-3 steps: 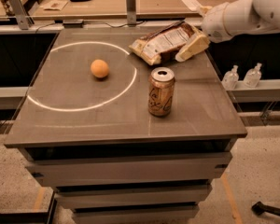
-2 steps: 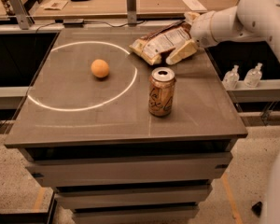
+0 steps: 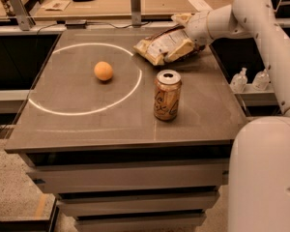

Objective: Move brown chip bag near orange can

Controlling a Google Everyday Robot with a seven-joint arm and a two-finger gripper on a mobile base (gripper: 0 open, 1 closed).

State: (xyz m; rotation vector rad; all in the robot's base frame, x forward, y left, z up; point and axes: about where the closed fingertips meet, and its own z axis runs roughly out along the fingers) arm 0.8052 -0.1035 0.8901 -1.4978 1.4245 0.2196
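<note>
The brown chip bag [image 3: 159, 46] lies crinkled at the back of the table, white label panel up, just right of the white circle. The orange can [image 3: 166, 95] stands upright in front of it, a short gap apart, its top opened. My gripper [image 3: 181, 34] reaches in from the right over the bag's right end. It is open, with one finger [image 3: 180, 50] on the near side of the bag and the other on the far side. The bag rests on the table.
A small round orange fruit [image 3: 103, 71] sits inside the white circle [image 3: 63, 111] painted on the grey table [image 3: 87, 129]. My arm [image 3: 270, 42] runs down the right side. A wooden counter [image 3: 111, 4] with a metal post stands behind. Bottles [image 3: 239, 79] sit on a shelf at right.
My gripper has moved left and down from the bag's right side and now straddles its right end. The bag, can and fruit have not moved.
</note>
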